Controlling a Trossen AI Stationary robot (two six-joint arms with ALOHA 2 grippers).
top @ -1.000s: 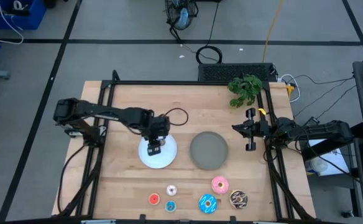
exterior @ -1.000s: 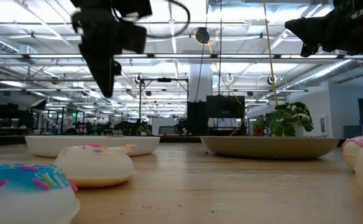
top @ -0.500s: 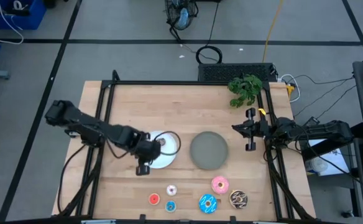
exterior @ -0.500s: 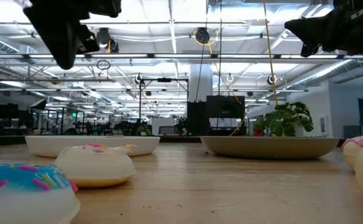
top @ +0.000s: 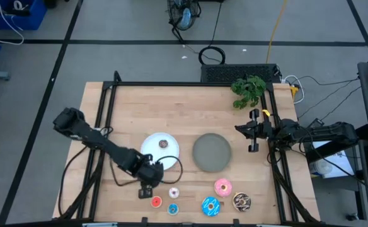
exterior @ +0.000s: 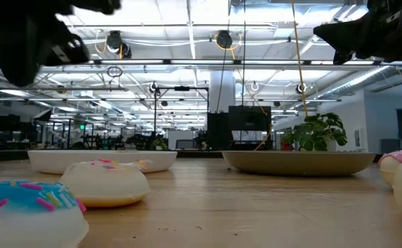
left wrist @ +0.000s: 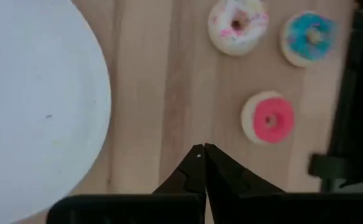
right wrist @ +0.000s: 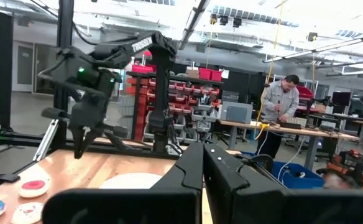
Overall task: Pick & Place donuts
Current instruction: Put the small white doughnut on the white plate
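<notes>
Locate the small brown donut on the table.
In the high view, the brown donut lies on the white plate, left of the grey plate.

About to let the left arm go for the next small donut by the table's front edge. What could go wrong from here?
1. The left gripper is shut, fingertips together in its wrist view; it must open before descending or it will shove the red donut away.
2. The red, white donut and small blue donut lie close together, so a wide grab could knock a neighbour.
3. They lie near the table's front edge; a nudge might roll one off.
</notes>
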